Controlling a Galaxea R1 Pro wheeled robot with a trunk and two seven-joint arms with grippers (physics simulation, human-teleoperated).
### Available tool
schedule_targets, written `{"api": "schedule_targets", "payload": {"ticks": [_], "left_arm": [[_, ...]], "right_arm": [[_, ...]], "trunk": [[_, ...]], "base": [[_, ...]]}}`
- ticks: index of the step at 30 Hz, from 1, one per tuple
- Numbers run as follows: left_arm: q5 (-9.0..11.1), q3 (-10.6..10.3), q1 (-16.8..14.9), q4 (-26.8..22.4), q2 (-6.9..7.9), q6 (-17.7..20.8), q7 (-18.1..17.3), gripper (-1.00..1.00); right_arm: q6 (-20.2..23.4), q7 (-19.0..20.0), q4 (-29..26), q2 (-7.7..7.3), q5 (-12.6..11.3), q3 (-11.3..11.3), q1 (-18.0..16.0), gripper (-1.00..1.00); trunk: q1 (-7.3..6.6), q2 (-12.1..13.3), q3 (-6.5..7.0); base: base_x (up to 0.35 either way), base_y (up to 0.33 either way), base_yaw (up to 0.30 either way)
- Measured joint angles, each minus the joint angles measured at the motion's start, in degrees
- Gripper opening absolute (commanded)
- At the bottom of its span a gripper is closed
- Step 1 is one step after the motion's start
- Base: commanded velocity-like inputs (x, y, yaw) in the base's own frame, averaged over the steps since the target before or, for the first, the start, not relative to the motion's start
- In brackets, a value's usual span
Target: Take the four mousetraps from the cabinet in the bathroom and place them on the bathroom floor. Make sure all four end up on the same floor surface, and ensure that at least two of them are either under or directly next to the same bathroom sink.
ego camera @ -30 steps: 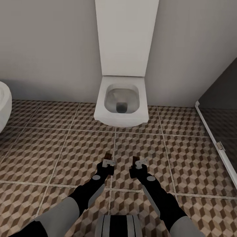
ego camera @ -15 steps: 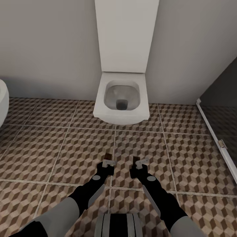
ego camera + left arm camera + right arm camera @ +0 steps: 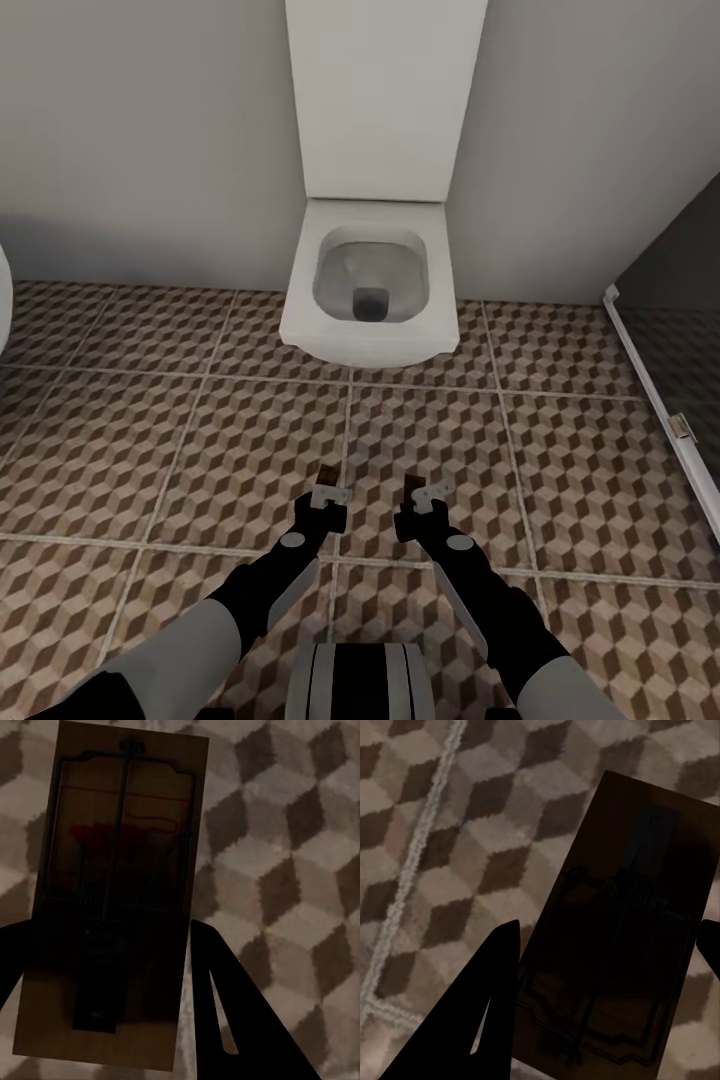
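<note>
Both arms reach forward low over the cube-patterned bathroom floor [image 3: 200, 440]. My left gripper [image 3: 328, 494] is shut on a mousetrap [image 3: 327, 472]. In the left wrist view this mousetrap [image 3: 120, 892] is a brown board with a thin wire frame, clamped by the left gripper [image 3: 112, 937] above the tiles. My right gripper [image 3: 421, 497] is shut on a second mousetrap [image 3: 411, 484]. It appears in the right wrist view as a dark, shadowed mousetrap [image 3: 622, 937] held by the right gripper [image 3: 611, 937]. The cabinet is out of view.
A white wall-hung toilet [image 3: 370, 295] with its tall white panel [image 3: 385, 100] stands straight ahead against the grey wall. A dark glass shower panel with a white frame [image 3: 655, 385] runs along the right. A sliver of a white rounded fixture [image 3: 3, 295] shows at the left edge; I cannot tell whether it is the sink.
The camera has moved: the toilet now sits higher in the picture and the white fixture at the left has nearly slid out. Both grippers keep the same pose and hold.
</note>
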Motion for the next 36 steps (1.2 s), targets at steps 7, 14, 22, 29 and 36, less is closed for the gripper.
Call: {"api": "schedule_targets", "payload": {"ticks": [7, 14, 22, 29, 36], "left_arm": [[0.0, 0.0, 0.0, 0.0, 0.00, 0.0, 0.0, -1.00], [0.0, 0.0, 0.0, -0.1, 0.08, 0.0, 0.0, -1.00], [0.0, 0.0, 0.0, 0.0, 0.08, 0.0, 0.0, -1.00], [0.0, 0.0, 0.0, 0.0, 0.08, 0.0, 0.0, -1.00], [0.0, 0.0, 0.0, 0.1, 0.05, 0.0, 0.0, -1.00]], "right_arm": [[0.0, 0.0, 0.0, 0.00, 0.0, 0.0, 0.0, -1.00], [0.0, 0.0, 0.0, 0.00, 0.0, 0.0, 0.0, -1.00], [0.0, 0.0, 0.0, 0.00, 0.0, 0.0, 0.0, -1.00], [0.0, 0.0, 0.0, 0.00, 0.0, 0.0, 0.0, -1.00], [0.0, 0.0, 0.0, 0.00, 0.0, 0.0, 0.0, -1.00]], "trunk": [[0.00, 0.0, 0.00], [0.00, 0.0, 0.00], [-0.02, 0.0, 0.00], [-0.03, 0.0, 0.00], [-0.01, 0.0, 0.00]], "base": [[0.000, 0.000, 0.000], [0.000, 0.000, 0.000], [0.071, 0.035, 0.000], [0.258, 0.141, 0.000], [0.182, 0.090, 0.000]]}}
